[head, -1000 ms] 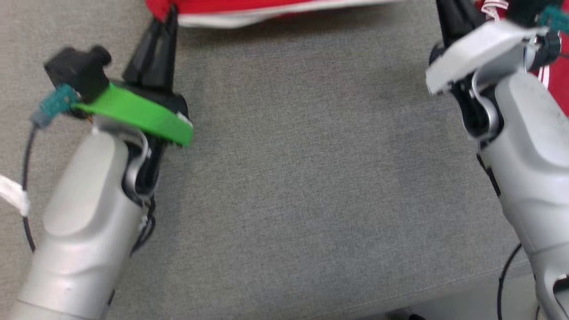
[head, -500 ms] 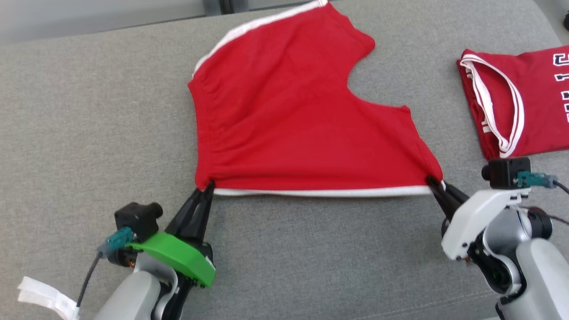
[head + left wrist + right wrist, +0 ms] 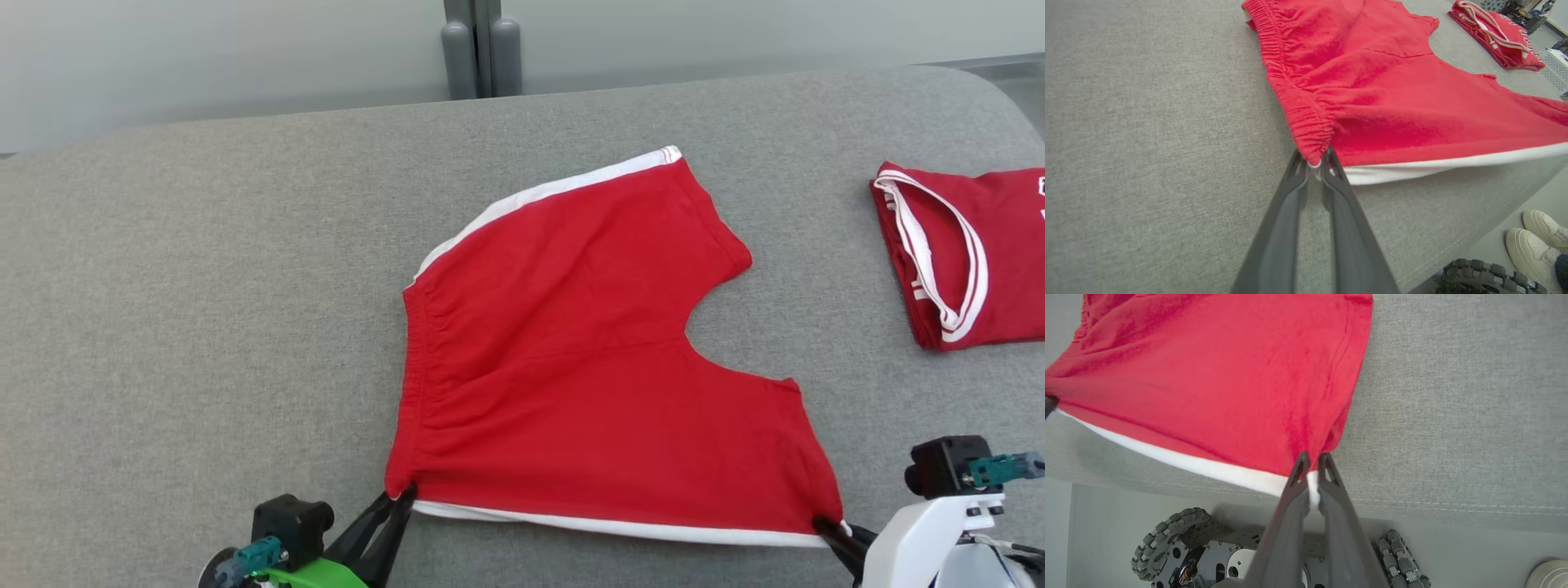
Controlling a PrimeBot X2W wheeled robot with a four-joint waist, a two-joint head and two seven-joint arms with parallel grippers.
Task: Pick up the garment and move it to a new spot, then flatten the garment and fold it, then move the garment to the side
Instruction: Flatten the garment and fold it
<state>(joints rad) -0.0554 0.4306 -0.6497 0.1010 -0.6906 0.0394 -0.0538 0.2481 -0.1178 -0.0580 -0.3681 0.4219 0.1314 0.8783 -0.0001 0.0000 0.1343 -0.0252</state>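
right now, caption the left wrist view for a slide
Spread on a grey cushion, red shorts pinched at waistband corner by the left gripper

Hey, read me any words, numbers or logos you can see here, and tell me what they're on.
On the folded red garment: a trace of white lettering at the head view's right edge, cut off, unreadable.
On the red shorts: none.
No text can be read here.

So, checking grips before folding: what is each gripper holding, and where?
The red shorts: left gripper pinches the near waistband corner, right gripper the near leg-hem corner.
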